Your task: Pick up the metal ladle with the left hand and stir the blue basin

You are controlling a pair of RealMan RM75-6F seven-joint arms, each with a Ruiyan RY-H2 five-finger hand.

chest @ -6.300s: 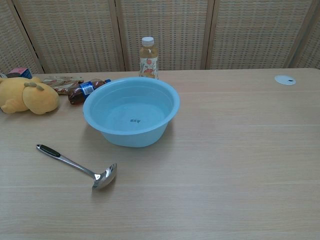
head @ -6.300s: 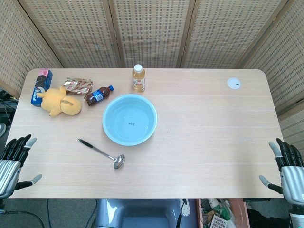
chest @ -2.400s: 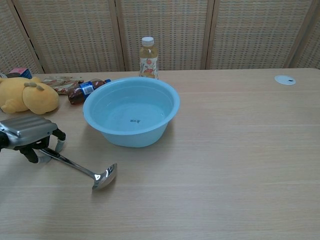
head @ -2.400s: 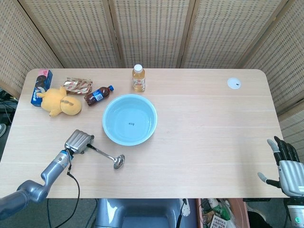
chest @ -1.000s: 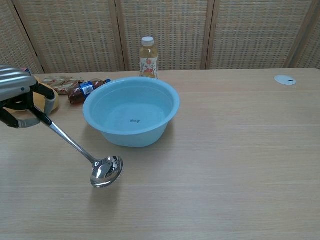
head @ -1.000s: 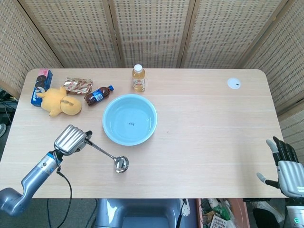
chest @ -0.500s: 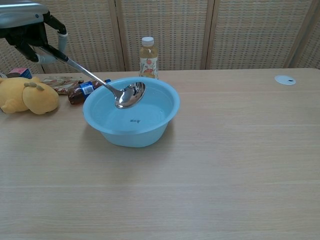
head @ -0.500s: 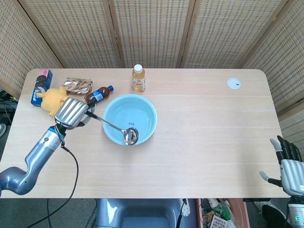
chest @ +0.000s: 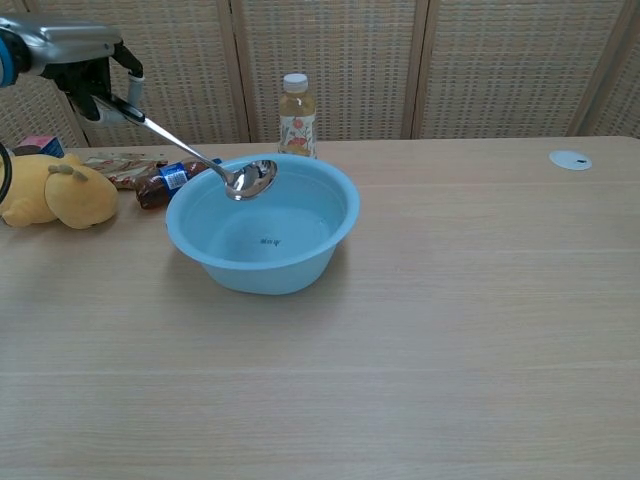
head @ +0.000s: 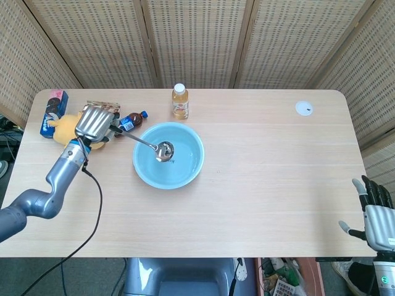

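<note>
My left hand (head: pixel 95 125) (chest: pixel 82 58) grips the black handle of the metal ladle (head: pixel 148 144) (chest: pixel 205 161) above the table's left side. The ladle slopes down to the right, and its shiny bowl hangs over the left part of the blue basin (head: pixel 182 175) (chest: pixel 300 265), about level with the rim. The basin stands in the middle of the table with a small mark on its floor. My right hand (head: pixel 376 216) is open at the bottom right corner of the head view, off the table's edge.
Left of the basin lie a yellow plush toy (head: pixel 66 126) (chest: pixel 48 194), a small cola bottle (head: pixel 132 119) (chest: pixel 163 181), a foil snack packet (head: pixel 100 104) and a blue biscuit pack (head: pixel 52 112). A juice bottle (head: pixel 179 101) (chest: pixel 295 115) stands behind the basin. A white disc (head: pixel 303 108) (chest: pixel 570 159) lies far right.
My left hand took the ladle off the table, lifted it and swung it over the basin. In the last half second the ladle's bowl moved back toward the basin's left rear.
</note>
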